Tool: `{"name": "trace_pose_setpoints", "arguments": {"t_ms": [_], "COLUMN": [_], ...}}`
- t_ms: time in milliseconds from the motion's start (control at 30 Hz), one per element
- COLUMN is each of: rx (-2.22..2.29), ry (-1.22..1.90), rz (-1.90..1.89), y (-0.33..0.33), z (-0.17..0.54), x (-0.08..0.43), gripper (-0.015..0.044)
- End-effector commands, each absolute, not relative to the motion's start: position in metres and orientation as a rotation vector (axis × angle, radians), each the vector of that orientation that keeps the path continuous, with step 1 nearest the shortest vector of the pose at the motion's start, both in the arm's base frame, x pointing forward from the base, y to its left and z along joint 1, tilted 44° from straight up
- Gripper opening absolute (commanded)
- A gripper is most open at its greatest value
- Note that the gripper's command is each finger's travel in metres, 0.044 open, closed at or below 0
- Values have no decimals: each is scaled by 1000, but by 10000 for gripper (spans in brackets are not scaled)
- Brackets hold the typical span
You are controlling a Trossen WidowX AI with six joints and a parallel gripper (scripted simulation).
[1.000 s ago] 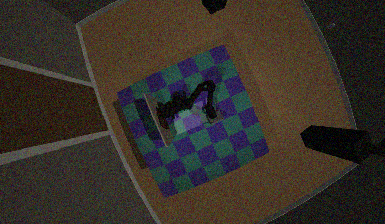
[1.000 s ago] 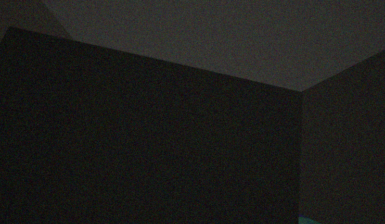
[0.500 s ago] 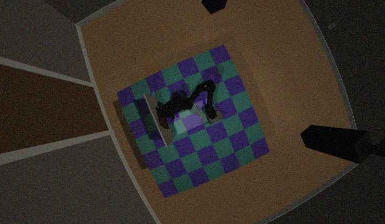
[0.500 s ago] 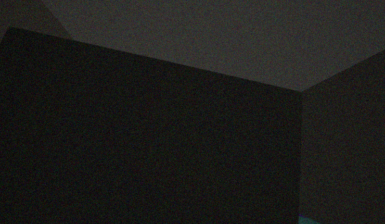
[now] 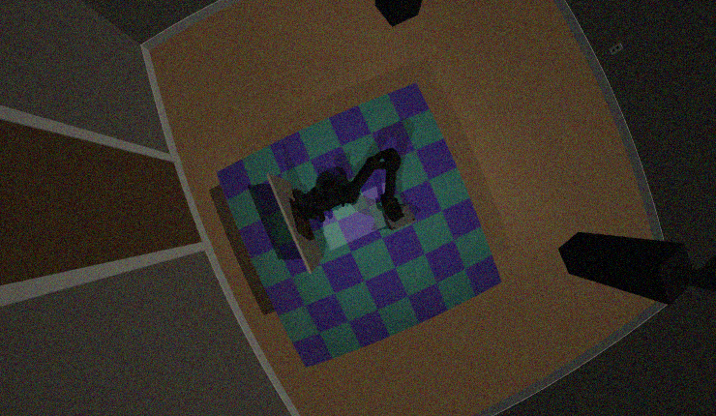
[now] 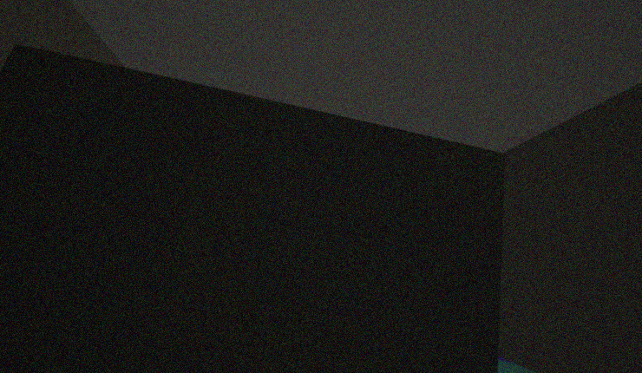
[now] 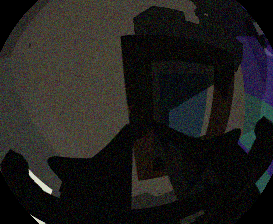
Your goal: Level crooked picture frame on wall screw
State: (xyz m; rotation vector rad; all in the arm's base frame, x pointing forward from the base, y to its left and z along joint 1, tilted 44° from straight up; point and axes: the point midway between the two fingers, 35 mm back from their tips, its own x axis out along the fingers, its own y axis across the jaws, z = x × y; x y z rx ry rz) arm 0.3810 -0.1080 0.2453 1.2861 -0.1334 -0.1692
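Note:
The picture frame (image 5: 305, 230) (image 7: 224, 97) is dark brown around a blue picture and stands against the upright light wall panel (image 5: 312, 256) (image 7: 77, 90). My gripper (image 5: 297, 207) (image 7: 140, 127) reaches the frame from the room side. It is shut on the frame's lower part in the wrist view, where dark fingers cover much of it. The notched strip and the screw are hidden. The views are dark and slanted, so I cannot tell whether the frame is level. The exterior view shows neither the frame nor the gripper.
The panel stands on a purple and green checkered surface (image 5: 370, 261), with the arm's base (image 5: 397, 210) to its right in the top view. A large black object (image 5: 619, 266) is at the far right and another (image 5: 400, 9) at the top. A dark block (image 6: 245, 232) fills most of the exterior view.

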Motion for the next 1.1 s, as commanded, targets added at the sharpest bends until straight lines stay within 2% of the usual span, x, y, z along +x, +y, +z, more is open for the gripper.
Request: {"name": "trace_pose_setpoints", "arguments": {"t_ms": [0, 1067], "rx": [1291, 1291], "ry": [-135, -135], "rz": [-162, -162], "y": [-106, -102], "z": [246, 245], "x": [381, 382], "gripper": [0, 0]}}
